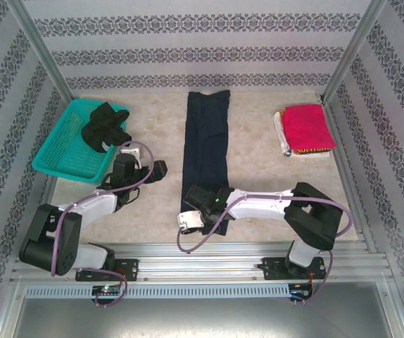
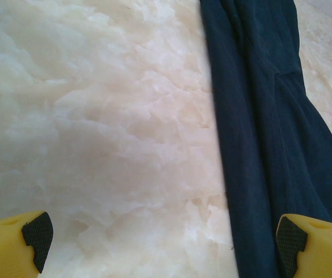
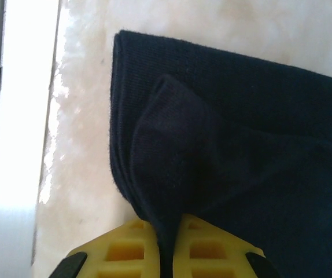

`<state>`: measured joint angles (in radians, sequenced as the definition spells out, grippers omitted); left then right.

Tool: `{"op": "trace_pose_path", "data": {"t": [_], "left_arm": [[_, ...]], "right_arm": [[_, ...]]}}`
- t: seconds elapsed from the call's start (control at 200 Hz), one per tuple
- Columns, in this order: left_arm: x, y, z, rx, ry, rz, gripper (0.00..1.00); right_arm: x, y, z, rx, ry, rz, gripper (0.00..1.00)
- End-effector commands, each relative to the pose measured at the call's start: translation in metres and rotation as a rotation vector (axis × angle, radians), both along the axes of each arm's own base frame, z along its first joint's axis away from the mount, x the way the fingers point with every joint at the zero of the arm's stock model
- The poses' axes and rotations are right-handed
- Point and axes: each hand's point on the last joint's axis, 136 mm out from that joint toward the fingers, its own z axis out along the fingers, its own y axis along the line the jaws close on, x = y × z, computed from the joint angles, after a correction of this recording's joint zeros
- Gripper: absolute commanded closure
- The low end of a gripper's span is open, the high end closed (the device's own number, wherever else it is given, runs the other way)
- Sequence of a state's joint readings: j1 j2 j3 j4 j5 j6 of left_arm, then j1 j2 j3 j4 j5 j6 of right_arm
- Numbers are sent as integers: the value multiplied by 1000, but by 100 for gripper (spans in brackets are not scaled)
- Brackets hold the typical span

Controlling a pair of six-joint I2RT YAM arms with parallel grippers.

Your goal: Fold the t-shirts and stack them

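Observation:
The navy blue t-shirt (image 1: 206, 144) lies folded into a long narrow strip down the middle of the table. My right gripper (image 1: 190, 217) is at its near end, shut on a pinched ridge of the navy cloth (image 3: 172, 174) between its yellow fingers (image 3: 125, 249). My left gripper (image 1: 156, 171) hovers open just left of the strip, its yellow fingertips (image 2: 15, 240) wide apart over bare table, the navy t-shirt (image 2: 270, 133) running along their right side. The pinkish-red t-shirt (image 1: 307, 127) lies folded at the back right. The black t-shirt (image 1: 105, 123) is bunched in the basket.
The teal mesh basket (image 1: 65, 151) stands at the back left. A folded white and yellow-edged cloth (image 1: 283, 134) sits under the red shirt. The metal rail (image 3: 15, 145) of the table's near edge runs close beside the right gripper.

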<state>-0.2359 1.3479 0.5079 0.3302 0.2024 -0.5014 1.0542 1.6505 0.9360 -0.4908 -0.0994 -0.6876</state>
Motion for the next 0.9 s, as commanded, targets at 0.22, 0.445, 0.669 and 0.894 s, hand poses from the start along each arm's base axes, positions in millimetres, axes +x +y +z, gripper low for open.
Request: {"op": "trace_pose_path", "data": {"t": [0.22,0.445,0.669,0.894], "left_arm": [[5,-24,38,1,-221,-198,0],[-10,-31,65,113,-348,-327,0],[-28,-25,82,207,-354,-367,0],[-48,-15,89,314,-296,-410,0]], "right_arm": [[-3,-34,65,69,88,-31,100],[44,-44,83,64,-6,-83,100],[98,-44,98,81,-83,-131,100],[146,-40,103,84,-121,-143,100]]}}
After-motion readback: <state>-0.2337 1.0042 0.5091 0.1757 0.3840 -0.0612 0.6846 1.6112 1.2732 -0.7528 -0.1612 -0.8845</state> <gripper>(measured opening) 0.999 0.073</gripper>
